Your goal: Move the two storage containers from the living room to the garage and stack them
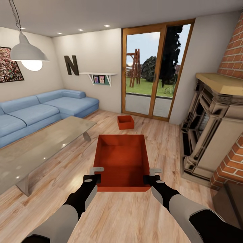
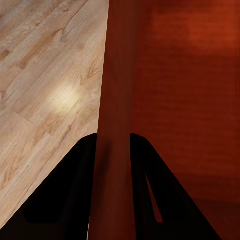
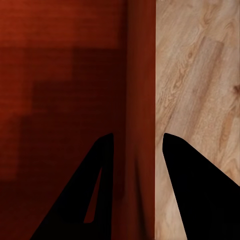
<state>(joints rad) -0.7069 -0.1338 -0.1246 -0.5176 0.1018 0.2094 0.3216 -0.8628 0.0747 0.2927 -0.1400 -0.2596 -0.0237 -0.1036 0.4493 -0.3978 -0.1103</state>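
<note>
Left gripper w/ fingers clamped on one side wall, right gripper w/ fingers open astride opposite side wall of near red-orange rectangular plastic bin (image 1: 121,158), over light wood plank floor (image 1: 121,219). Second alike bin (image 1: 125,122) on floor nr wood-framed glass doors (image 1: 153,71).

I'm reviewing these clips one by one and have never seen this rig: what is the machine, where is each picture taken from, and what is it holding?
It is a simulated two-armed wheeled robot in a living room. The wide picture comes from its head, looking down over both arms. The other two come from cameras at each wrist, looking along the jaws. The left gripper clamps a side wall of the near storage container, and the right gripper is open astride the opposite wall; the dark wedges in the wrist views are their fingers straddling those walls. A second storage container sits on the wood floor near the glass doors.
</note>
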